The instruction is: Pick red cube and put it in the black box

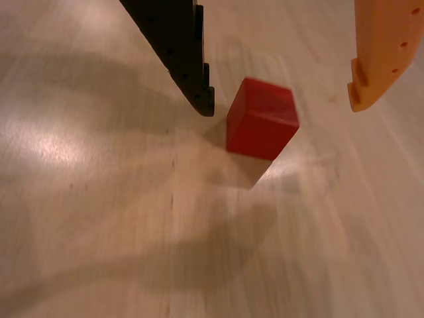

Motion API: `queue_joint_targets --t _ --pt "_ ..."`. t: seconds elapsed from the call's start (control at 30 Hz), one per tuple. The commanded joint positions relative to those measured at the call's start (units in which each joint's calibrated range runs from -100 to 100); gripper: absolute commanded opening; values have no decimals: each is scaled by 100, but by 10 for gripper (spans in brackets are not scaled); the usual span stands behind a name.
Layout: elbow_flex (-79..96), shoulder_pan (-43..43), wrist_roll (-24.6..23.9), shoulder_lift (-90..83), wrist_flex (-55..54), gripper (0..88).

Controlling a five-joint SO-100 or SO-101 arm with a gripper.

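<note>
Wrist view: looks down past the two fingers onto a pale wood-grain tabletop (86, 218).
Hand (281, 106): spread wide, holding nothing, both fingers entering from the top edge.
Black finger (175, 46): on the left of the view, slanting down and to the right, with a notched inner edge; its tip ends just beside the upper left corner of the cube, and contact cannot be told.
Orange finger (381, 50): on the right of the view, its tip well apart from the cube.
Red cube (262, 119): sits on the tabletop between the two fingertips, nearer the black one, turned so one corner points toward the camera; slightly blurred.
Shadows: soft grey shapes lie across the tabletop below and to the left of the cube.
Light: a bright glare patch on the left of the tabletop.
</note>
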Motion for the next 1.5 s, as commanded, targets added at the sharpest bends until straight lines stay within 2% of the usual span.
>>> queue_joint_targets --t 0.0,1.47 --pt "-415 -46 -28 -8 -33 325" --pt "-532 -199 -34 443 -270 315"
